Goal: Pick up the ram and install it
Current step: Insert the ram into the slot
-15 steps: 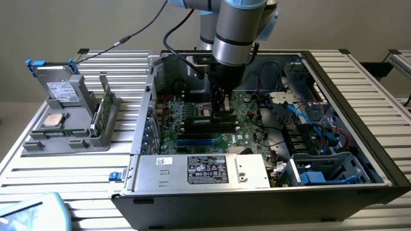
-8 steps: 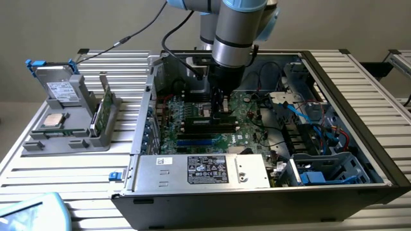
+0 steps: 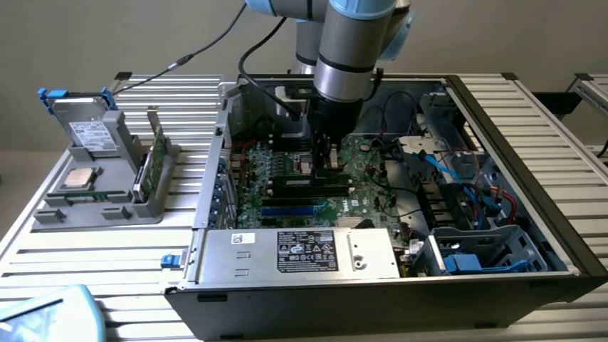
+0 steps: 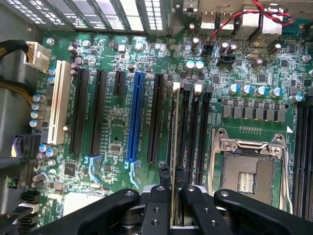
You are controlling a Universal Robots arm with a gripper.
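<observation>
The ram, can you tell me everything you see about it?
The ram is seen edge-on: a long, thin stick with a pale top edge, its chips hidden. It stands upright along the black memory slots, beside the empty processor socket. The gripper pinches it from both sides. Whether it is fully seated cannot be told.
</observation>
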